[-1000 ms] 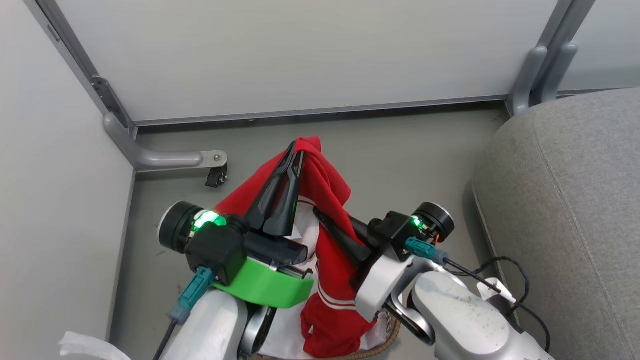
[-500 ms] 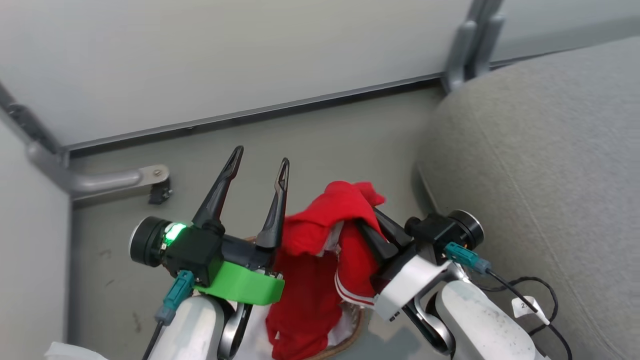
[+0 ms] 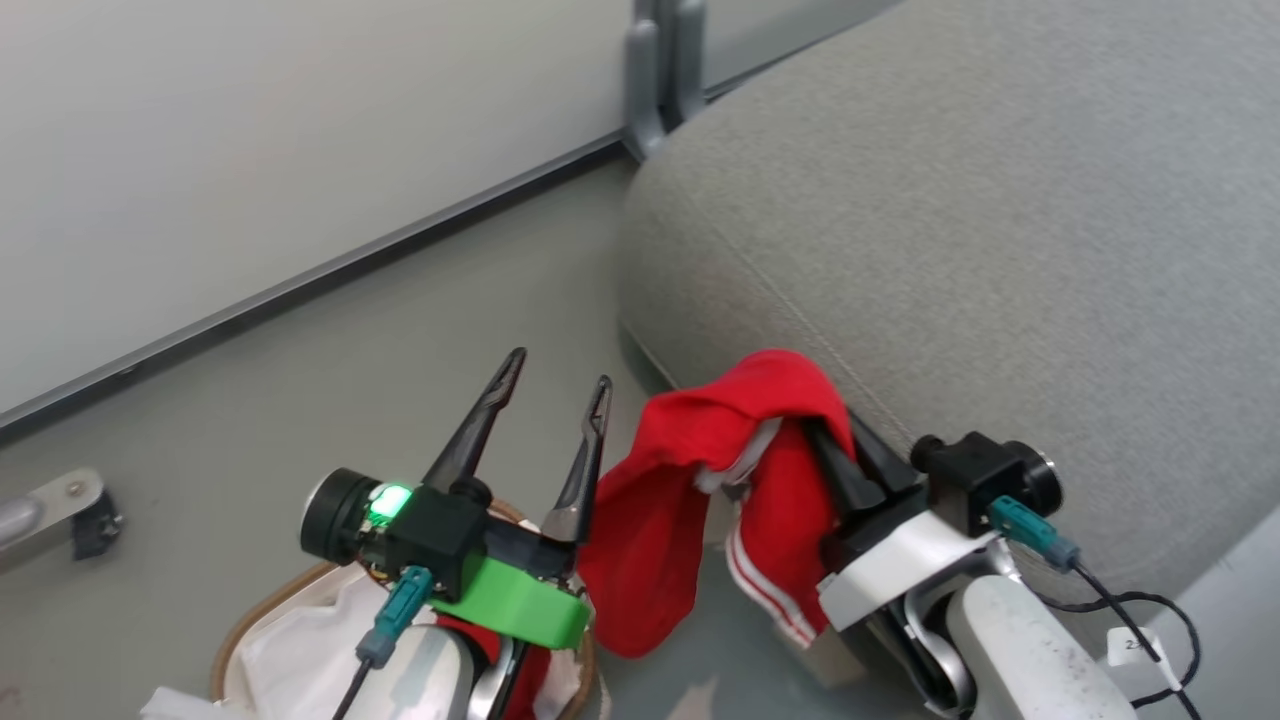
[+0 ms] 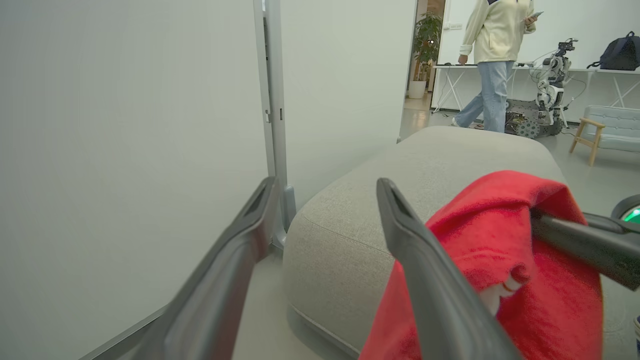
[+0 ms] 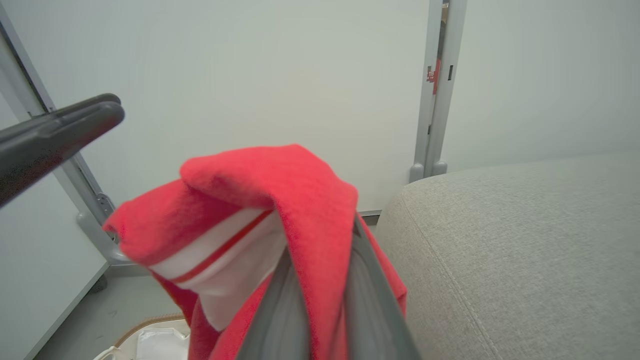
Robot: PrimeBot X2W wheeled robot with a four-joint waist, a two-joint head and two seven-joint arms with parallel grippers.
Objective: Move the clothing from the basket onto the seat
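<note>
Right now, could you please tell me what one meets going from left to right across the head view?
Partition foot with caster → left gripper, jaws open → red clothing → right gripper, jaws shut on the clothing → white cable tag.

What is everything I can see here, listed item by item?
clothing: one bundle, red with white stripes, draped over the right pincer beside the seat
basket: one, white with brown rim, bottom left, on the floor
seat: one, grey, at right
partition panels: several, pale grey, behind
floor: one, grey, underneath
person: one, cream top and blue jeans, far background
backpack: one, dark, on a far table
left pincer: one, dark, open and empty, lower left
right pincer: one, dark, shut on the clothing
</note>
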